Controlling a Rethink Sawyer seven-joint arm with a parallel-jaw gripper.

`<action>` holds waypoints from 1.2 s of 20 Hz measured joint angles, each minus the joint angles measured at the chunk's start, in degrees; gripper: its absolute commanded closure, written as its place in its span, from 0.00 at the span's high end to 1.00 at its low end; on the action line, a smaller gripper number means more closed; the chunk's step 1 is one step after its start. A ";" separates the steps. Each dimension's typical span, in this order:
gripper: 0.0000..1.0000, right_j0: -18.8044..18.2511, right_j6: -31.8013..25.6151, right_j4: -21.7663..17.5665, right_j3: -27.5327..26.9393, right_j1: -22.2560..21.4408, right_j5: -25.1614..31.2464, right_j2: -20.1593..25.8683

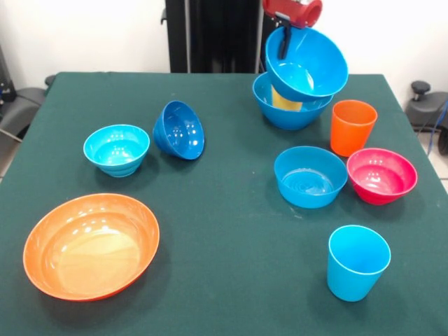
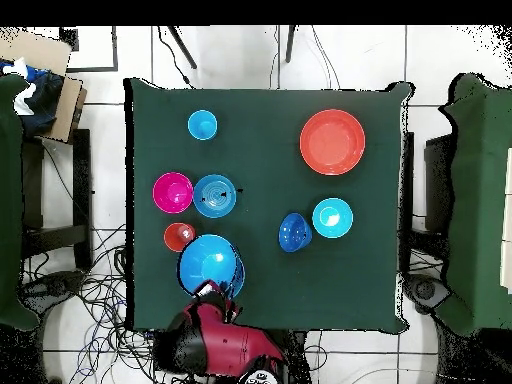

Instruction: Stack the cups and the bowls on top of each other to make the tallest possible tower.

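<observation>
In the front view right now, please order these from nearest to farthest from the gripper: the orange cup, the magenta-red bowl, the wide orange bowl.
Counted from the gripper, which holds a blue bowl:
1. Orange cup, just below, slightly right.
2. Magenta-red bowl, lower right.
3. Wide orange bowl, far lower left corner.

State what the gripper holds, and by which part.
The gripper holds a large blue bowl by its rim, one finger inside it. The bowl hangs tilted above the other large blue bowl.
</observation>
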 measured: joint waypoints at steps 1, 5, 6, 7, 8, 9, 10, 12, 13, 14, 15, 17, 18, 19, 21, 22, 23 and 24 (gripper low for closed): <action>0.00 0.05 0.00 0.01 0.03 -0.05 0.00 0.00; 0.00 0.13 0.00 0.01 0.62 -0.63 0.01 0.00; 0.00 0.13 0.00 0.01 0.76 -0.76 0.01 0.00; 0.00 0.13 0.00 0.00 0.91 -0.88 0.01 -0.01; 0.00 0.13 0.00 0.00 1.43 -1.30 0.01 -0.01; 0.00 0.13 0.00 0.00 1.65 -1.47 0.01 -0.01; 0.00 0.13 0.00 0.00 1.76 -1.55 0.01 -0.01; 0.00 0.13 0.00 0.00 2.49 -1.80 -0.02 -0.01; 0.00 0.14 0.00 0.01 2.62 -1.80 -0.07 0.00; 0.00 0.14 0.00 0.01 2.85 -1.81 -0.18 -0.01; 0.00 0.13 0.00 0.01 2.89 -1.81 -0.22 -0.01; 0.00 0.13 0.00 0.01 3.36 -1.81 -0.62 -0.01; 0.00 0.11 0.00 0.01 3.72 -1.81 -1.06 0.00; 0.00 0.11 0.00 0.01 3.81 -1.81 -1.19 -0.01; 0.00 0.11 0.00 0.01 3.97 -1.81 -1.48 0.00; 0.00 0.10 0.00 0.01 4.10 -1.81 -1.79 0.00; 0.00 0.08 0.00 0.01 4.17 -1.81 -2.01 0.00; 0.00 0.05 0.00 0.01 4.22 -1.80 -2.19 0.00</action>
